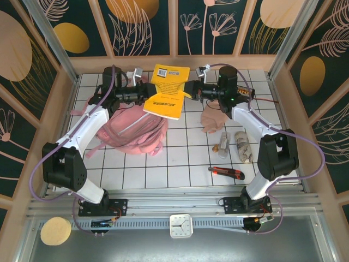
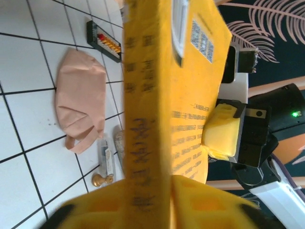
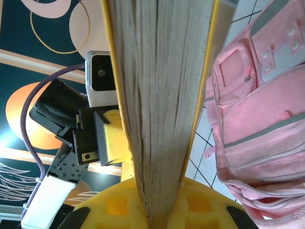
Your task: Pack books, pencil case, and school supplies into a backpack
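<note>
While both arms meet at the top centre of the overhead view, the yellow book (image 1: 168,90) hangs in the air between them, clear of the table.

Left to right:
- backpack (image 1: 133,131): left of centre, slumped on the tiles just below and left of the book. Soft, with no rigid mouth to aim for. I can't tell from here whether a compartment is open.
- left gripper (image 1: 148,93): on the book's left edge. In its wrist view the printed spine runs down between the pads (image 2: 205,202), one on each cover. They look seated, but I can't judge how hard they press.
- book: softcover and fairly thick, so probably light. It should be stiff along the spine and floppy across it. The cover looks smooth and could slip. Best hold is a pinch across both covers mid-edge, close to the spine.
- right gripper (image 1: 189,90): on the book's right edge, pressed together on it. Its wrist view looks straight down the page block running in between its fingers.
- pencil case (image 1: 211,120): right of centre on the tiles, limp fabric, untouched.
- school supplies: white item (image 1: 243,145) and a small brass piece (image 1: 221,144) at lower right, loose on the table with a red-and-black cutter (image 1: 226,173) below them.

Risk: a grip on one edge alone lets the book sag or twist.
</note>
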You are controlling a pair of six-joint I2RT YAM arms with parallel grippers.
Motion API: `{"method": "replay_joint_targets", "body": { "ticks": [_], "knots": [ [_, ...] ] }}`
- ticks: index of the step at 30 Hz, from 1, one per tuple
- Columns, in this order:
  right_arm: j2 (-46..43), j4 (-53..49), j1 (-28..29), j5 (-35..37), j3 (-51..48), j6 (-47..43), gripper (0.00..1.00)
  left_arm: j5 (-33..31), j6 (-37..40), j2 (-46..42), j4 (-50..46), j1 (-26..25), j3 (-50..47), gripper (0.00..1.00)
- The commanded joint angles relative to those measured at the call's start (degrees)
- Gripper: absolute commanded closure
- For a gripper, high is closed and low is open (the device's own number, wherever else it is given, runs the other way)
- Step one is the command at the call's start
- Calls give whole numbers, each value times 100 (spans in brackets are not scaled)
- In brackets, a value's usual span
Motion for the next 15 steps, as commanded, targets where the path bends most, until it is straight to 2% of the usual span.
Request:
{"method": "replay_joint_targets", "body": {
  "ticks": [1,2,3,5,6,7,12,15],
  "knots": [
    [-316,-74,-124,139,108,-273,100,-246,503,-151,-694,18,183,55],
    [-349,-137,-162,171,82,-322,100,-322,590,-189,-813,16,184,51],
    [-375,-171,-193,199,48,-342,100,-417,702,-206,-975,24,190,42],
    [-440,-388,-293,289,5,-404,100,-854,1184,-213,-1628,26,319,21],
    [-470,-642,-346,341,6,-509,100,-1335,1618,-219,-2070,17,464,6],
    [-515,-985,-412,426,36,-686,100,-1801,2000,-244,-2464,13,517,2],
    [-864,-2578,-852,1078,3,-1522,100,-3639,3349,-491,-3406,-215,153,3],
    [-1018,-2820,-1046,1169,-109,-1644,100,-4597,4005,-325,-3682,-870,-88,7]
  ]
}}
